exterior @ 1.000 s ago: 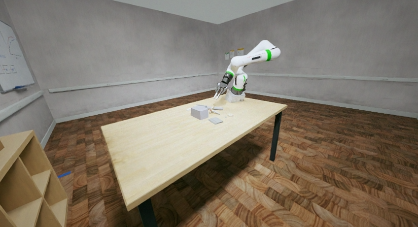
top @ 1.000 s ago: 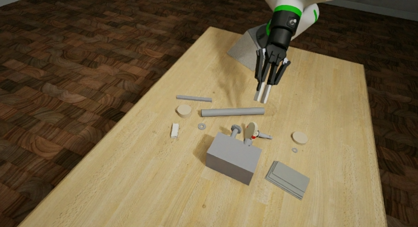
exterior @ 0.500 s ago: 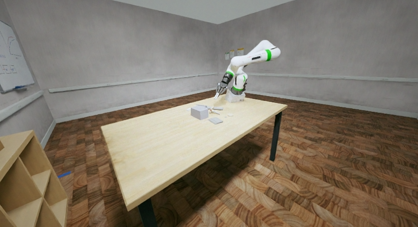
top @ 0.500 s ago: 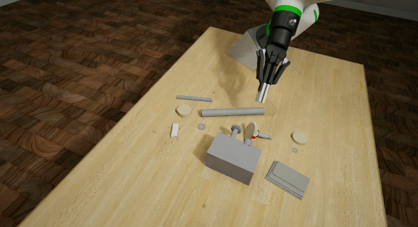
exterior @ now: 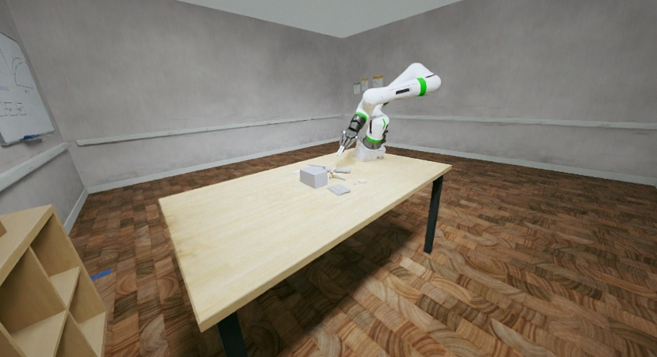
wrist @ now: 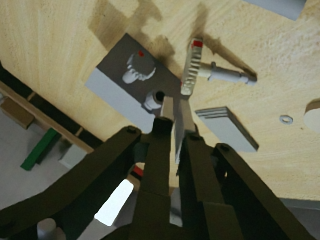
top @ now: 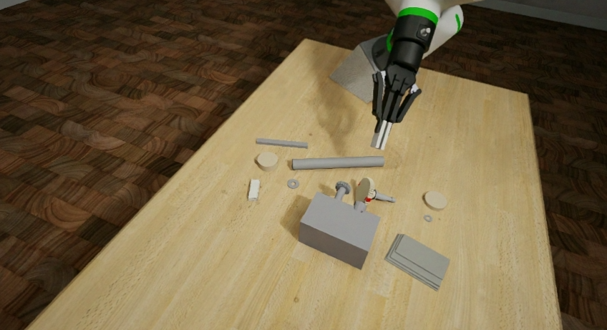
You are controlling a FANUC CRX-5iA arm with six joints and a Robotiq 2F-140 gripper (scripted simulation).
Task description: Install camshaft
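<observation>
The grey engine case (top: pixel 338 229) stands upright on the table, with the small crank gear (top: pixel 341 185) on its far face. The camshaft (top: pixel 369 192) lies on the table just beyond the case, its big tan gear on edge and its shaft pointing away from the case. In the wrist view the case (wrist: pixel 130 83) and the camshaft (wrist: pixel 203 72) lie side by side below the fingers. My gripper (top: pixel 380 140) hangs in the air above the table, well behind the camshaft, with its fingers shut and nothing between them. It also shows in the wrist view (wrist: pixel 172 123).
A long grey tube (top: pixel 337 162) lies between the gripper and the case. A thin rod (top: pixel 281 142), two tan discs (top: pixel 267 160) (top: pixel 434 200), two washers (top: pixel 292 183) (top: pixel 427 218), a white block (top: pixel 253 189) and a grey plate (top: pixel 417 260) lie around.
</observation>
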